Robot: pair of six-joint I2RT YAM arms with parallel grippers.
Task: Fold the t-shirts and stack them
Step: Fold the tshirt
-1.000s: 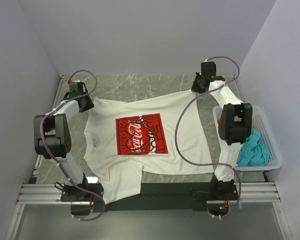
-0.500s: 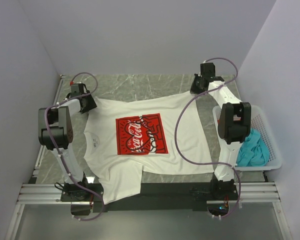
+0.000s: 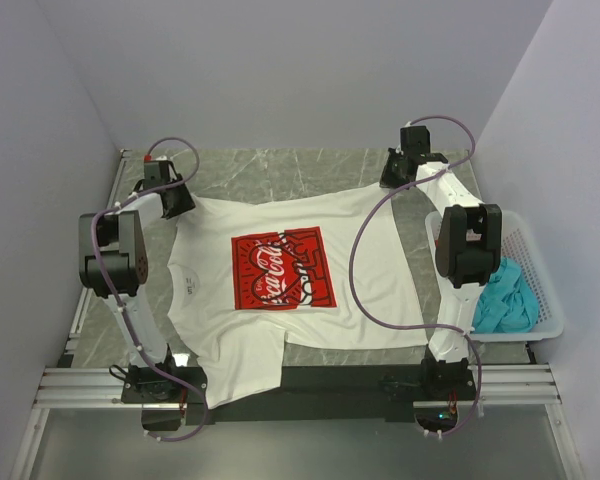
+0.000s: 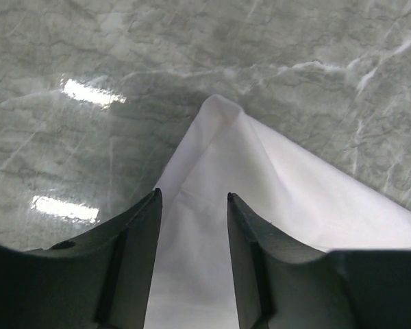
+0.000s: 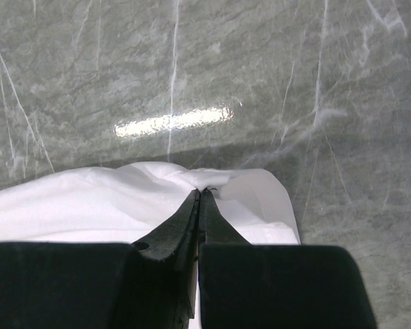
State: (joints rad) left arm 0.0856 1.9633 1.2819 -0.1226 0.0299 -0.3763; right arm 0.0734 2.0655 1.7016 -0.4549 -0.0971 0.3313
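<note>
The white t-shirt [image 3: 280,290] with the red Coca-Cola print lies spread face up on the marble table. My left gripper [image 3: 172,204] is open at its far left corner, with the white cloth [image 4: 260,178] lying flat between the fingers [image 4: 140,233]. My right gripper [image 3: 393,178] is shut on the shirt's far right corner, where the cloth [image 5: 89,199] bunches at the fingertips [image 5: 198,193]. The teal t-shirt [image 3: 507,300] lies crumpled in the basket. The red-orange shirt is barely visible, if at all.
A white mesh basket [image 3: 535,275] stands at the right edge beside the right arm. Grey walls close in the table at the left, back and right. Bare marble [image 3: 280,170] shows beyond the shirt. The shirt's near sleeve hangs over the black front rail [image 3: 330,378].
My left gripper has moved a little farther back along the shirt's far left corner, and the left arm's elbow has swung back. The right arm and shirt have barely moved.
</note>
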